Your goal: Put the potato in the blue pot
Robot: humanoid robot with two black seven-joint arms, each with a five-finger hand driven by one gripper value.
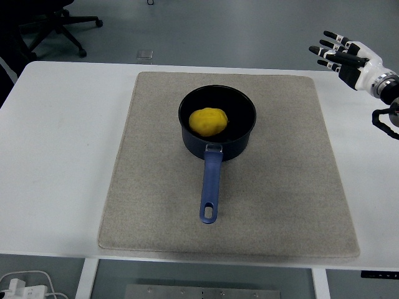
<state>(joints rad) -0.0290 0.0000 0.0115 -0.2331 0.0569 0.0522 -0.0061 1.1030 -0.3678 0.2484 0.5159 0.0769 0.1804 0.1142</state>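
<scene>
Head view shows the potato (208,121) lying inside the blue pot (217,122), slightly toward the pot's left wall, so the placement itself looks done. The pot sits on the far half of a grey mat (162,205) that covers the middle of the white table (56,156), with its blue handle (211,187) pointing toward the table's near edge.

The right hand (349,57) hangs above the table's far right corner, well apart from the pot, its fingers (329,48) spread wide and holding nothing. The left arm does not show at all.

Judging from this, the step in hand is clearing the arm away. Doing it well means carrying the hand outward over the table's right edge, up high, and not back across the mat, where a low sweep could knock the handle and turn the pot.

Nothing lies between the hand and the right edge. Beyond the table's far left corner stands an office chair base (59,28), and a small pale square (144,55) lies on the floor past the far edge. White cables (25,283) sit below the near left corner. None of these hinder the arm.
</scene>
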